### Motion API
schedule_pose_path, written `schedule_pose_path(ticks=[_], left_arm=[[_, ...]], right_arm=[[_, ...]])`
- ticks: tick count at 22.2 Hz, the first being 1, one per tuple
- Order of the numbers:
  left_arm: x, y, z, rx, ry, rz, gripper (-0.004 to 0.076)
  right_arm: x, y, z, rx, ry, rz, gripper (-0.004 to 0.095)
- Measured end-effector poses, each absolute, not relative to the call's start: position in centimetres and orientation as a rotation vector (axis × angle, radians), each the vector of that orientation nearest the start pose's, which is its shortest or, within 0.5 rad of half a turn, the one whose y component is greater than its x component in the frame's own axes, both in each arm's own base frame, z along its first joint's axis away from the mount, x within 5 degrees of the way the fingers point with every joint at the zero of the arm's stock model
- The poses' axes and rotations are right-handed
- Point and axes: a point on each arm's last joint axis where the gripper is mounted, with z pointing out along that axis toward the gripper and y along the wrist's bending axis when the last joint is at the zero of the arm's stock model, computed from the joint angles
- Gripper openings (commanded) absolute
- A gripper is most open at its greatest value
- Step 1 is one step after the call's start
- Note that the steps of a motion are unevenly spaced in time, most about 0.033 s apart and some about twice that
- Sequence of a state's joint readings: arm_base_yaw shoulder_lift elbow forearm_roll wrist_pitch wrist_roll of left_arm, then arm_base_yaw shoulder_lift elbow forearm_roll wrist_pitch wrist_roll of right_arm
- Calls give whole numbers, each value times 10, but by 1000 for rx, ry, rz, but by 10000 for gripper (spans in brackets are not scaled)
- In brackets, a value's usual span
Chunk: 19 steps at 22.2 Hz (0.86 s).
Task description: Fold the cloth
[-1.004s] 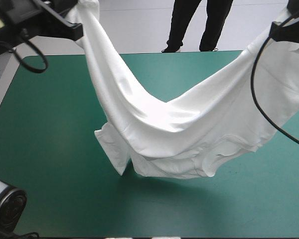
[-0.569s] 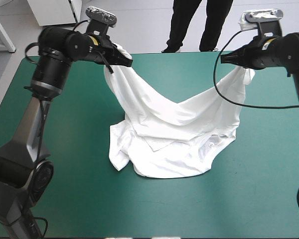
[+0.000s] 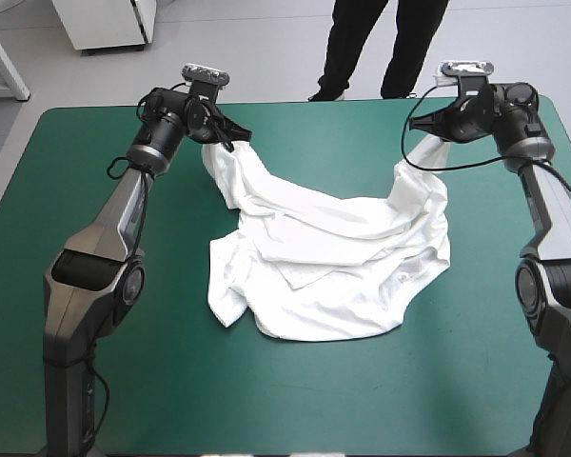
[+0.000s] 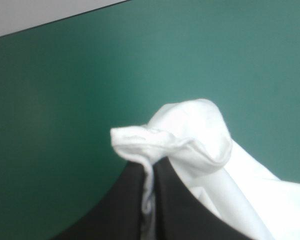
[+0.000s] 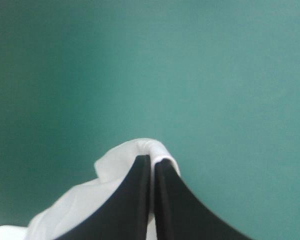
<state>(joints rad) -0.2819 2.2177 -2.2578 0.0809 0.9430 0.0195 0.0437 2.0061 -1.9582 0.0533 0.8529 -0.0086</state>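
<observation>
The left gripper (image 3: 234, 131) and right gripper (image 3: 424, 124) each hold only a small fold of fabric, so a hard pull toward the far edge could slip a corner free. On the teal-green table (image 3: 171, 381), the white T-shirt (image 3: 333, 276) lies bunched at the middle, its layers rumpled over one another. Flattened like this, it would likely trap creases or a tucked sleeve. Each gripper's black fingers (image 4: 125, 200) press almost together, clamped on a T-shirt corner, one far-left, one far-right, with fabric peeking past the tips.
</observation>
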Motion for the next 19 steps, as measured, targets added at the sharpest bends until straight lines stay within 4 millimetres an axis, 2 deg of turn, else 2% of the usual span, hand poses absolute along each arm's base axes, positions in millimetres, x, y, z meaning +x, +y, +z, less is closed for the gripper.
schedule_pose_path(ticks=[1,2,3,6,8,10,11,15,17,19], left_arm=[[499,-132,298,369,2371,-24,-22],[502,-131,291,366,2379,-21,-22],[507,-131,278,369,2387,-15,-22],[517,-134,252,376,2408,-13,-20],[519,-134,244,394,2413,-6,34],[520,-135,245,401,2397,-5,151],[520,-135,245,402,2394,-5,242],[519,-134,245,405,2420,-1,464],[516,-133,247,407,2449,4,496],[514,-133,252,405,2468,4,483]], right_arm=[[475,17,308,-19,2422,73,-16],[479,15,297,-13,2443,71,-16],[486,12,279,-5,2481,68,-17],[493,12,254,-3,2531,68,-10],[494,12,251,-3,2534,68,66],[495,12,254,5,2528,83,171],[495,13,257,8,2524,92,229],[497,13,270,3,2500,99,299],[497,13,277,-2,2488,98,299],[497,12,282,-3,2487,98,299]])
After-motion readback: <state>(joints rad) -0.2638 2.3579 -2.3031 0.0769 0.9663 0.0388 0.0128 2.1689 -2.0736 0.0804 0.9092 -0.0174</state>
